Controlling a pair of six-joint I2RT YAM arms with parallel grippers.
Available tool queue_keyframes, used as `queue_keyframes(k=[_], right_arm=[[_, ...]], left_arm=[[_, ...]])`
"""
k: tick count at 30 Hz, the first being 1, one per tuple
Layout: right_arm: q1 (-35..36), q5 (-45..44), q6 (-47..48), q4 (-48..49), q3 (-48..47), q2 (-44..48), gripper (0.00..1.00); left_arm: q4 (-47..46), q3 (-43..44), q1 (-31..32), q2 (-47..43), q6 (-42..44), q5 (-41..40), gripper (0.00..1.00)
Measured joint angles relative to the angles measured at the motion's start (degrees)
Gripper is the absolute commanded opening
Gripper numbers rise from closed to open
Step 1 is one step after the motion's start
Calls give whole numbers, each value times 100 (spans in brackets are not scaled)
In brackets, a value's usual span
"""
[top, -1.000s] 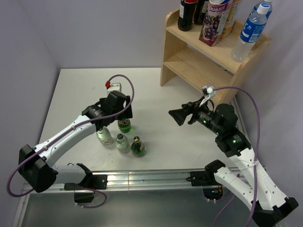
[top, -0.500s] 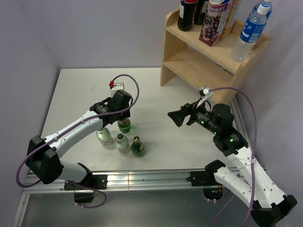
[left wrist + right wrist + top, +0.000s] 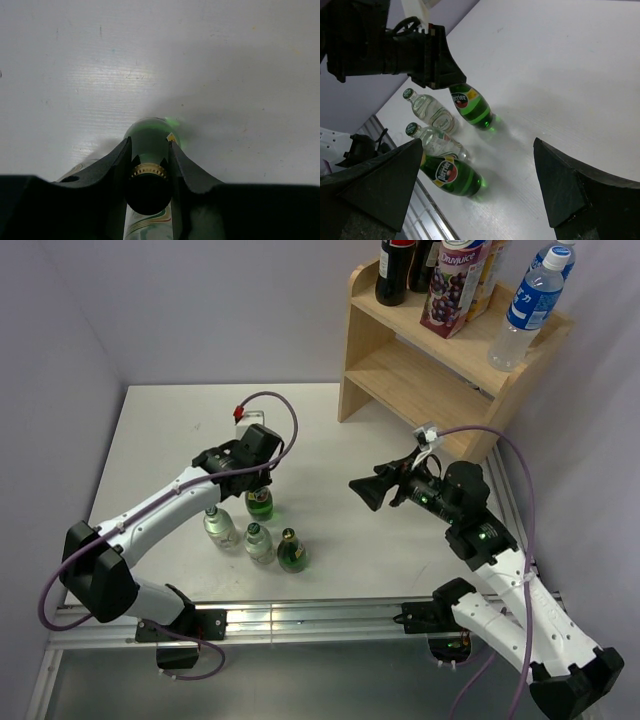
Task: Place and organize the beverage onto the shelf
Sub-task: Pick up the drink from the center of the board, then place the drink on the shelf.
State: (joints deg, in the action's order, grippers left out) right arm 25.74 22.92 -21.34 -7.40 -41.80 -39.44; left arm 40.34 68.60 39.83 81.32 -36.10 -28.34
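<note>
In the centre-left of the top view, we see the left claw (image 3: 259,487) clenched on the neck of a green bottle (image 3: 261,505), which stands upright on the white table (image 3: 160,440). In the left wrist view, both fingers (image 3: 107,162) press on the neck at the gold ring. Just below it in the top view stand three more drinks: a left clear bottle (image 3: 218,527), a middle clear bottle (image 3: 259,542) and a second green bottle (image 3: 292,553). The right claw (image 3: 365,490), at centre right, hangs above the table with its fingers spread wide and nothing between them. The wooden shelf (image 3: 415,390) is in the upper right. On its top tier we see a dark cola bottle (image 3: 394,272), a juice carton (image 3: 450,288) and a water bottle (image 3: 527,308).
</note>
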Motion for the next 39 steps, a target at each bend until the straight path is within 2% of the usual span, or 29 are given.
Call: queue_keyframes(k=[11, 15, 25, 33, 36, 39], right_arm=[[76, 308, -291, 1204, 149, -1113, 96], [459, 284, -192, 1344, -50, -1792, 100], [2061, -1012, 782, 1222, -1364, -2997, 100], [2850, -1858, 1537, 1073, -1897, -3663, 100], [3040, -2031, 1700, 1003, -1897, -3733, 94], [3165, -2024, 1794, 986, -1902, -3748, 84]], left_arm=[[-55, 793, 0, 0, 527, 83, 0], [33, 1132, 2, -44, 802, 391, 0], [468, 1869, 46, -752, 1335, 1526, 0], [688, 2205, 90, -1346, 1561, 2426, 0], [844, 2208, 90, -1486, 1670, 2583, 0], [905, 2208, 92, -1550, 1749, 2721, 0]])
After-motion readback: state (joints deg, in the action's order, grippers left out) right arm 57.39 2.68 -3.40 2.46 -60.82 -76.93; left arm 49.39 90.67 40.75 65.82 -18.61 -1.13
